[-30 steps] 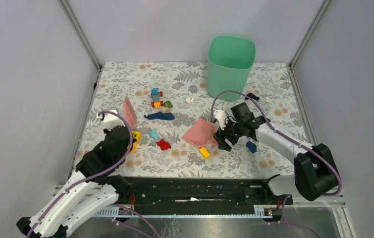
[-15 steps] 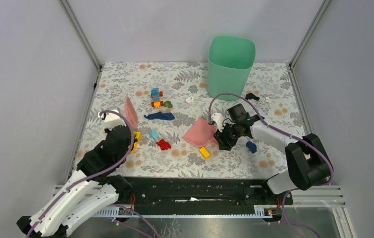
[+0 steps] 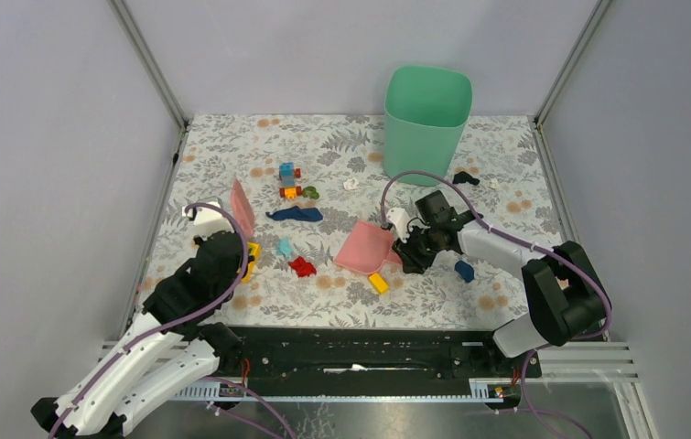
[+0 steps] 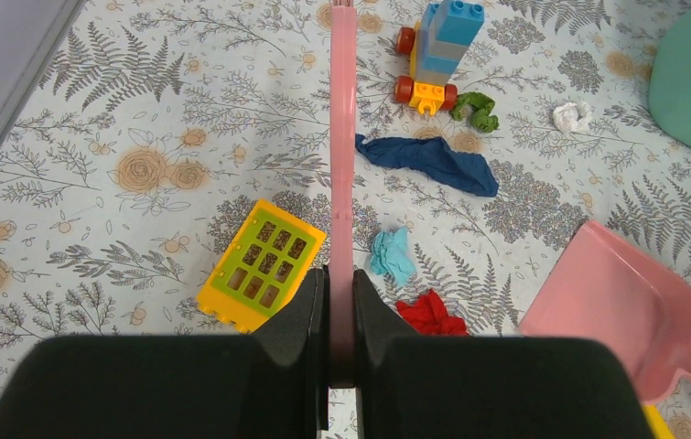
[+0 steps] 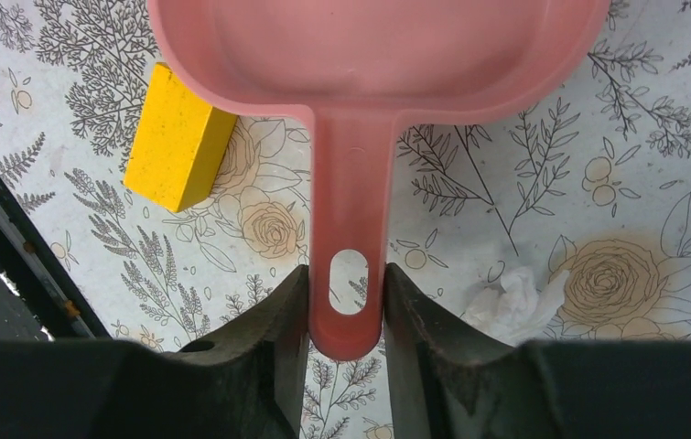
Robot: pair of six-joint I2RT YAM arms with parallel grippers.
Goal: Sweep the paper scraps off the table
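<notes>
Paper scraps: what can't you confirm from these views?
- Scrap by the dustpan handle: right wrist view only; from the top, the right gripper hides it.
- White speck right of the bin: top view, too small to call paper.
- Dustpan's front lip: right wrist view, cut off by the top edge.

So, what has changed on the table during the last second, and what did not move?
The right gripper moved down a little as its elbow folded inward, and shut on the pink dustpan's handle. Nothing was let go. The left gripper with its flat pink tool, the paper scraps and the toy bricks stayed put.
</notes>
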